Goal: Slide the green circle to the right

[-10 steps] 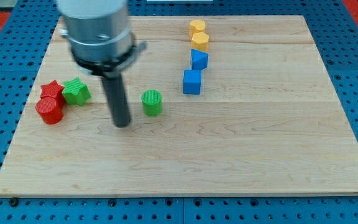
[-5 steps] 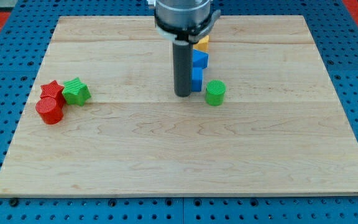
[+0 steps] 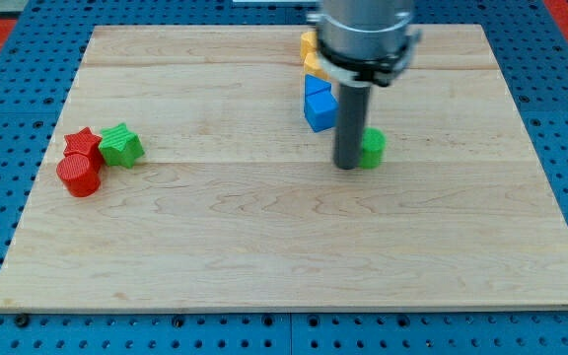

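One upright rod, my tip point(image 3: 349, 166) against the green circle's point(image 3: 372, 148) left.

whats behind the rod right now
The green circle sits just right of my tip, its left part covered by the rod. Higher up, the hand hides parts of the yellow blocks.

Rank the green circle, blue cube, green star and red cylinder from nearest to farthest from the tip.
1. Green circle, touching my tip on its right.
2. Blue cube, up-left of it.
3. Green star, far left.
4. Red cylinder, farthest left.
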Action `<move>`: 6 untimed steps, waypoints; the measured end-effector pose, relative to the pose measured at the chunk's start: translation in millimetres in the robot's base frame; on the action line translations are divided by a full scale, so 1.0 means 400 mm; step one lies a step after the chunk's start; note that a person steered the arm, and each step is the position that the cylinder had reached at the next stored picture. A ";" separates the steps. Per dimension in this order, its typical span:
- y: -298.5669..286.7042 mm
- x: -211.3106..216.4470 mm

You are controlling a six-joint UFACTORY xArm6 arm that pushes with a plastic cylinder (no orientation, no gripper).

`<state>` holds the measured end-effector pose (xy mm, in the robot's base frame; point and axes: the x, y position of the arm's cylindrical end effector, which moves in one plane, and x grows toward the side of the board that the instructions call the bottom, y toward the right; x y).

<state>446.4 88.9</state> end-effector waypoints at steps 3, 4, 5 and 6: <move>-0.021 -0.137; 0.009 -0.097; 0.025 -0.069; 0.057 -0.063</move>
